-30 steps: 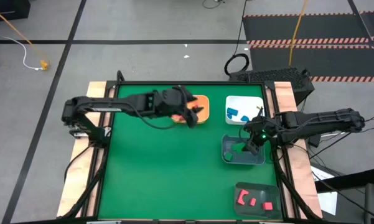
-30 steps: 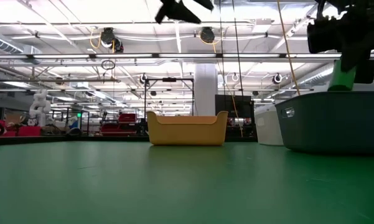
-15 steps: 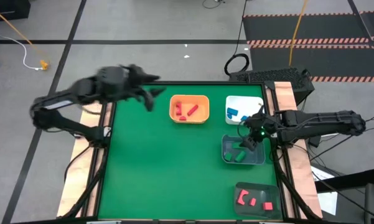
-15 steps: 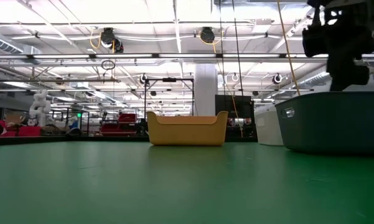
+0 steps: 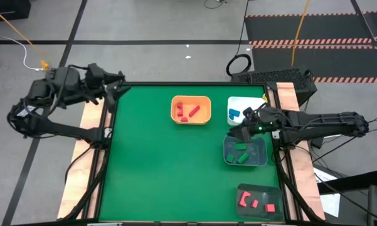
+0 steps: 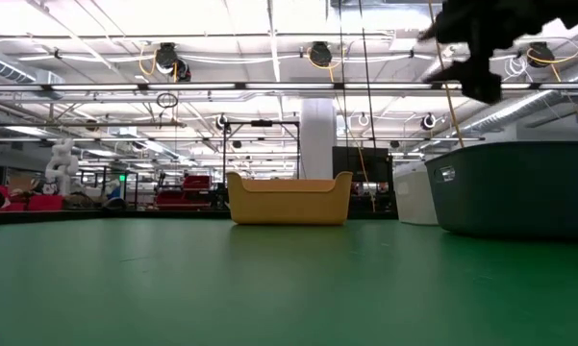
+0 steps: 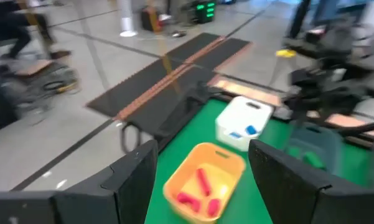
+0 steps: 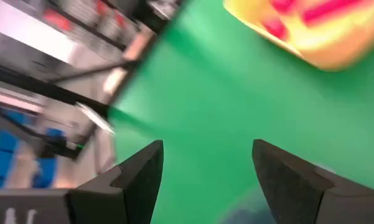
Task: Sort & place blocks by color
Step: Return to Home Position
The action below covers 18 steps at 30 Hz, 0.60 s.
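The blocks [image 5: 189, 110] all lie in bins [image 5: 206, 112] by the far and right edges of the bench [image 5: 163, 164], so the right pincer [image 5: 238, 133], wide and empty above the dark bin [image 5: 225, 152], should lift clear before retreating; the left pincer [image 5: 117, 86], wide too, hangs at the far left corner.

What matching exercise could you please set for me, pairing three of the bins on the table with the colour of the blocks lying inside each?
Column one:
1. orange bin
2. white bin
3. dark blue bin

Column two:
A. green blocks
B. red blocks
C. blue blocks

Pairs: 1-B, 2-C, 3-A.

Both grippers are open and empty. The left gripper is at the far left corner of the table. The right gripper is raised where the white and dark blue bins meet.
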{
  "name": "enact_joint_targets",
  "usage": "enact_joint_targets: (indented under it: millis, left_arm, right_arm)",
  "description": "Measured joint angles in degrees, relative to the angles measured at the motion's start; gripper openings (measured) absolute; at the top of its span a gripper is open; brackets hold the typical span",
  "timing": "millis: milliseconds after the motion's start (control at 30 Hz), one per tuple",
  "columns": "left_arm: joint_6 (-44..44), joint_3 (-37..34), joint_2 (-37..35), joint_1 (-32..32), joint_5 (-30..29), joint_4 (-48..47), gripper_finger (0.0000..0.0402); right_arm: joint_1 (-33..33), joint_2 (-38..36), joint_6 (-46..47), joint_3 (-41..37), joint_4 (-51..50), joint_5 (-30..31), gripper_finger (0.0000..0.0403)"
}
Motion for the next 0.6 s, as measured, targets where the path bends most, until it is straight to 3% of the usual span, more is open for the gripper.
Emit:
enact_joint_targets:
  millis: [133,300,400,600]
  left_arm:
    - [-0.2,0.0,-1.2,0.9,-5.3,-4.5,0.0255]
    - [1.8,0.0,-2.4,4.2,-8.9,-8.8,0.0255]
    - [1.2,0.0,-3.6,6.6,-9.0,-12.5,0.0255]
    - [-0.3,0.0,-6.9,10.4,-9.0,-16.6,0.0255]
  right_arm:
    - [-0.7,0.0,-0.3,0.0,11.0,0.4,0.0236]
    - [-2.1,0.0,-5.6,0.0,22.0,5.9,0.0236]
    - [-2.5,-0.1,-13.1,0.0,24.2,3.3,0.0236]
    - [-5.0,-1.7,-18.2,0.0,22.3,2.7,0.0236]
